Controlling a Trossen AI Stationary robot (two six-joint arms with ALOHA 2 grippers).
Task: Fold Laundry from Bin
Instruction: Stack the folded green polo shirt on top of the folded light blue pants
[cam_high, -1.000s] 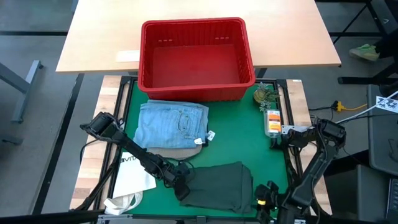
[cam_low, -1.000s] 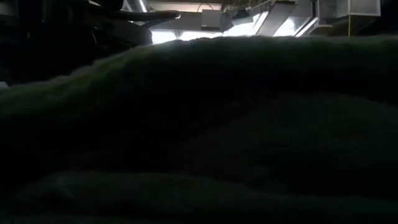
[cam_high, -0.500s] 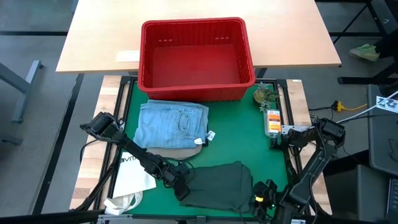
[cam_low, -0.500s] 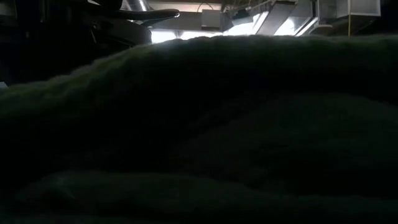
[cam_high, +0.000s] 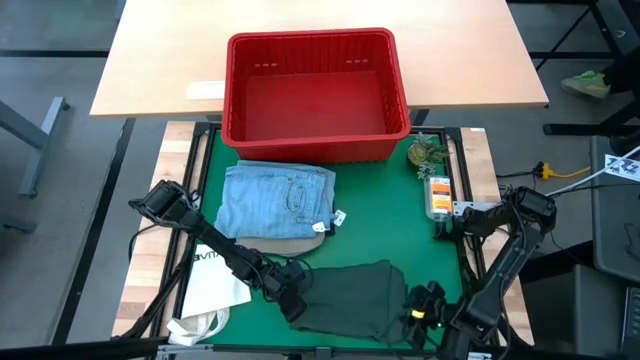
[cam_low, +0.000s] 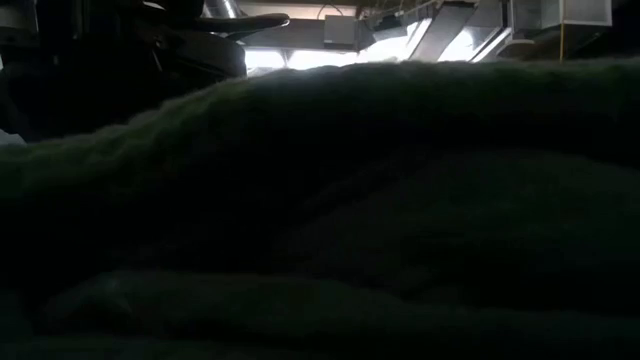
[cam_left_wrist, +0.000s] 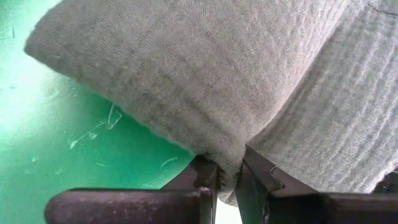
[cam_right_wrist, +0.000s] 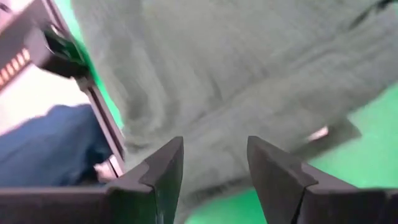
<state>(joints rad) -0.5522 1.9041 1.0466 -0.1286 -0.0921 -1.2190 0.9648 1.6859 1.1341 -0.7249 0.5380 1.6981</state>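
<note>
My left gripper (cam_left_wrist: 227, 177) pinches the dark green piece (cam_high: 350, 298) at lower centre to anchor its edge, while my right gripper (cam_right_wrist: 214, 165) hovers spread-fingered beside the cloth's other end, ready for folding.

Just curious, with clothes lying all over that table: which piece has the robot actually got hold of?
The dark green garment nearest the table's front edge. The left gripper pinches its edge; the folded light blue jeans near the red bin lie untouched.

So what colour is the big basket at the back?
Red. The basket shows best in the high view.
</note>
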